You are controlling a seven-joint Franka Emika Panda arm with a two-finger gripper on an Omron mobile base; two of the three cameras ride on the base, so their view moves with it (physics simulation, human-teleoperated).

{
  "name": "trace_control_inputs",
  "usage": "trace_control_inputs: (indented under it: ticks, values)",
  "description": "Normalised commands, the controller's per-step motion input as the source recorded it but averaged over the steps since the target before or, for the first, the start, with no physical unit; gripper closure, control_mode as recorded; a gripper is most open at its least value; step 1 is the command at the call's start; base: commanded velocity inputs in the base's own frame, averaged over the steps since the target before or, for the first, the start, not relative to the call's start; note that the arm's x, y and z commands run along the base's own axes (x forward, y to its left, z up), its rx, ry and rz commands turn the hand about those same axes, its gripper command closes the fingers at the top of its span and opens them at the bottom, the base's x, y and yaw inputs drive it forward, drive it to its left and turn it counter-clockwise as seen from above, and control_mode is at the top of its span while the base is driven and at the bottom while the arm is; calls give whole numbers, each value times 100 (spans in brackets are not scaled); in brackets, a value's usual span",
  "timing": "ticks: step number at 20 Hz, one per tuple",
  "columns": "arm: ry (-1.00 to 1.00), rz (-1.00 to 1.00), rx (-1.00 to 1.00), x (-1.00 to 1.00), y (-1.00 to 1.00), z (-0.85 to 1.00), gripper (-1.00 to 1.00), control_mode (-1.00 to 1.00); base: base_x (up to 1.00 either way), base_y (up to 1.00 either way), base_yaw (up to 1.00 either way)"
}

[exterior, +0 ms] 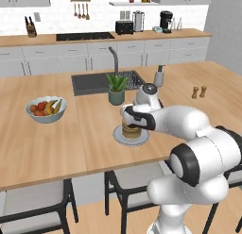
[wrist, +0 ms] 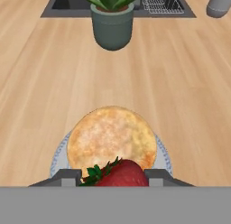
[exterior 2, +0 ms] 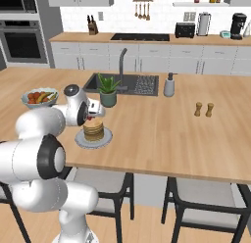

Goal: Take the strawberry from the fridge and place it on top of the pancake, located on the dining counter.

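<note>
While the gripper [wrist: 115,177] at lower centre of the hand view clamps the strawberry [wrist: 121,174] above the pancake [wrist: 112,138], the berry, probably light, soft and bruisable, wants gentle side pressure

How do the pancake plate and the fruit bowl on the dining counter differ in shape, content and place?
The plate is flat and low; the fruit bowl is deep with raised walls. The plate carries a stack of golden pancakes; the bowl holds mixed fruit in red, orange and yellow. The plate lies near the counter's front edge, under the gripper, which holds the strawberry; the bowl stands apart, to its left. Both are round, greyish, and rest on the light-wood dining counter.
</note>
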Motion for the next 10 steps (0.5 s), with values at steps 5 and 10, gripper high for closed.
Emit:
trace_control_inputs:
  ticks: [5, 10]
  values:
    - [7, 0, -1, 20, 1, -11, 100, -100, 0, 0, 0]
    - [8, 0, -1, 7, 8, -22, 100, -100, 0, 0, 0]
